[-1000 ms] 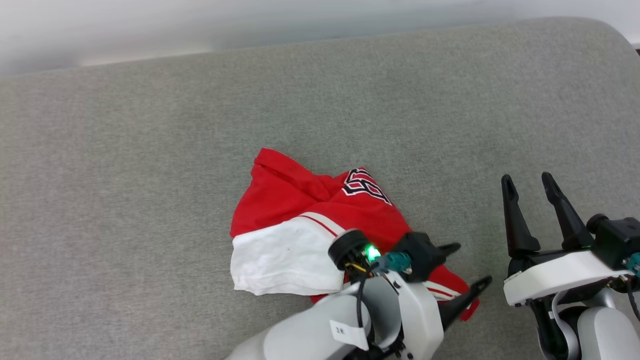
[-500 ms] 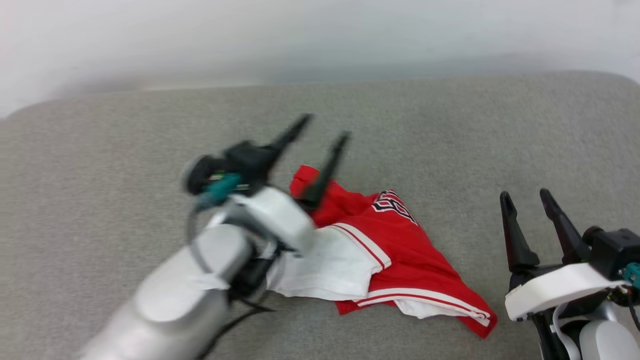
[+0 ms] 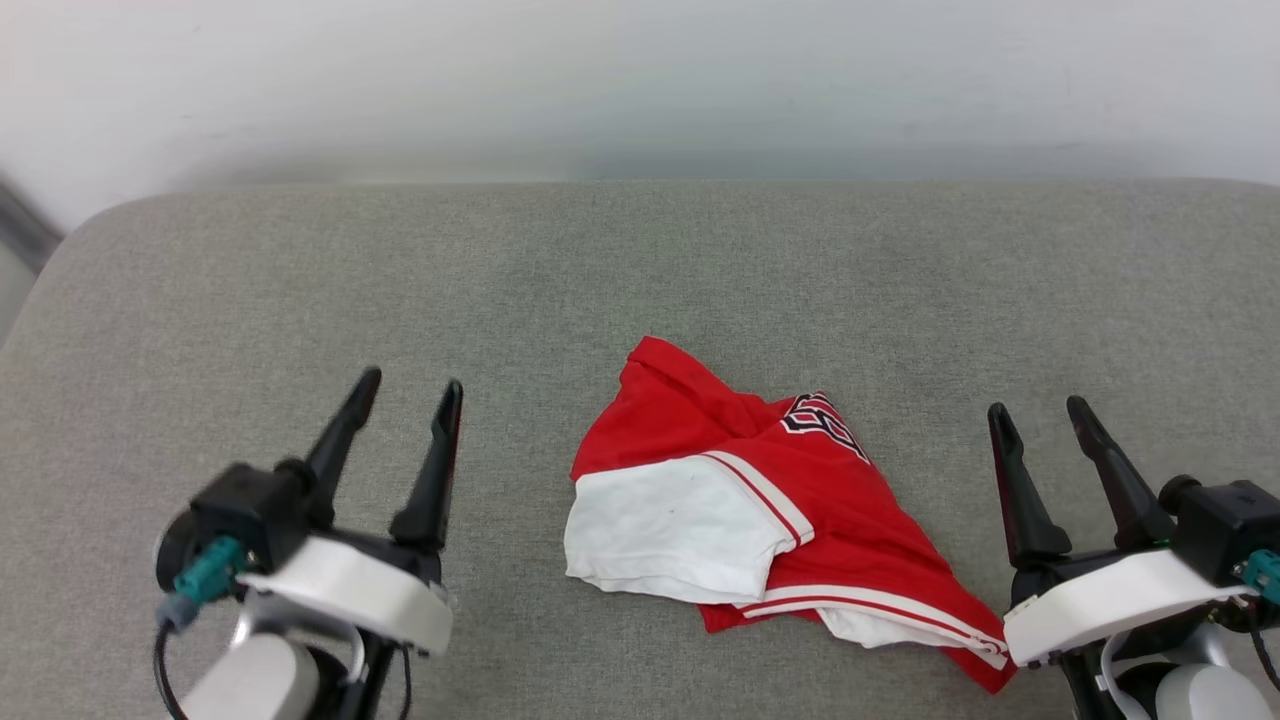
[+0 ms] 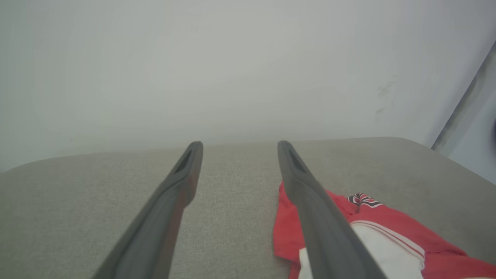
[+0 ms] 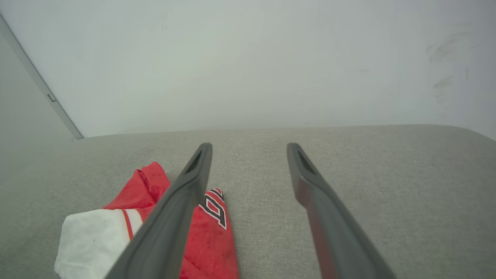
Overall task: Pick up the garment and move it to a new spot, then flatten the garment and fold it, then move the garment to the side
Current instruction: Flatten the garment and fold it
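Note:
The garment (image 3: 760, 510) lies crumpled on the grey cushion (image 3: 600, 270), red with a white sleeve on top and striped trim along its lower edge; part of the black number shows. It also appears at the lower right of the left wrist view (image 4: 391, 236) and the lower left of the right wrist view (image 5: 209, 232). My left gripper (image 3: 410, 395) stands open at the lower left, well clear of the cloth. At the lower right my right gripper (image 3: 1040, 415) is open too, just right of the garment's lower corner. Both hold nothing.
A pale wall (image 3: 640, 80) rises right behind the cushion's far edge. The cushion's rounded left corner (image 3: 90, 230) drops off to a darker gap. Bare grey fabric surrounds the garment on all sides.
My left gripper has moved away from the garment and swung left and back to the lower left. The head camera has tilted up, so more of the wall now shows. The garment lies where it was dropped.

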`<state>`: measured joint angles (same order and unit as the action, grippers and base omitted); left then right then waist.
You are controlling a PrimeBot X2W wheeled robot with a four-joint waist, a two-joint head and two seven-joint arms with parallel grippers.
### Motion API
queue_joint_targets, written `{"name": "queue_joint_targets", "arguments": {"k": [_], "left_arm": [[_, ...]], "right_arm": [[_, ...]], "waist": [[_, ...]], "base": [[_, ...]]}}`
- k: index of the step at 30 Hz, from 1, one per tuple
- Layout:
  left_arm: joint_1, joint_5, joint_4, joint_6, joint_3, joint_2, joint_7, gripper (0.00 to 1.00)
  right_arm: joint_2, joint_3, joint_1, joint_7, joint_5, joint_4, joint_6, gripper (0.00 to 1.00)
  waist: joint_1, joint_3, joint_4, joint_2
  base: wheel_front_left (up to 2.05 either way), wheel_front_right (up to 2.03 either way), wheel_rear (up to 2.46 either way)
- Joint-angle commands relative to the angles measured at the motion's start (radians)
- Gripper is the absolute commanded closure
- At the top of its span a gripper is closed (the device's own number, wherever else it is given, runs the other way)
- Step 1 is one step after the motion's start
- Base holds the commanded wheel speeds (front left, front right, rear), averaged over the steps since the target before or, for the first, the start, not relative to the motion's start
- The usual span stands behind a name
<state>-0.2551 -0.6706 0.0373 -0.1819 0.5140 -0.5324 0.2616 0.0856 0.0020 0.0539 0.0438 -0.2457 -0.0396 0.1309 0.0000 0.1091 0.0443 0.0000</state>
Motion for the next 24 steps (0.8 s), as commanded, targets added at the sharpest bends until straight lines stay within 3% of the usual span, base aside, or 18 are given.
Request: {"name": "queue_joint_targets", "arguments": {"k": [1,7,15,17,24], "left_arm": [[0.034,0.006,0.011,0.004,-0.004,0.010,0.005,0.00],[0.092,0.002,0.022,0.028,0.054,0.028,-0.048,0.00],[0.029,-0.113,0.079,0.069,0.144,0.014,-0.368,0.00],[-0.004,-0.098,0.068,0.059,0.168,-0.017,-0.456,0.00],[-0.066,-0.115,0.013,0.040,0.197,0.006,-0.573,0.00]], "right_arm": [[0.003,0.003,-0.016,0.004,-0.003,-0.004,0.000,0.00],[0.007,0.011,-0.010,0.005,-0.003,-0.007,0.000,0.00],[0.011,0.016,0.002,-0.004,0.006,-0.008,0.000,0.00],[0.011,0.020,0.007,-0.005,0.008,-0.009,0.000,0.00],[0.015,0.030,0.021,-0.004,0.015,-0.009,0.000,0.00]], "waist": [[0.0000,0.003,0.001,0.0000],[0.0000,0.018,0.003,0.0000],[0.0000,0.061,-0.008,0.0000],[0.0000,0.075,-0.015,0.0000],[0.0000,0.126,-0.044,0.0000]], "base": [[0.00,0.00,0.00],[0.00,0.00,0.00],[0.00,0.00,0.00],[0.00,0.00,0.00],[0.00,0.00,0.00]]}}
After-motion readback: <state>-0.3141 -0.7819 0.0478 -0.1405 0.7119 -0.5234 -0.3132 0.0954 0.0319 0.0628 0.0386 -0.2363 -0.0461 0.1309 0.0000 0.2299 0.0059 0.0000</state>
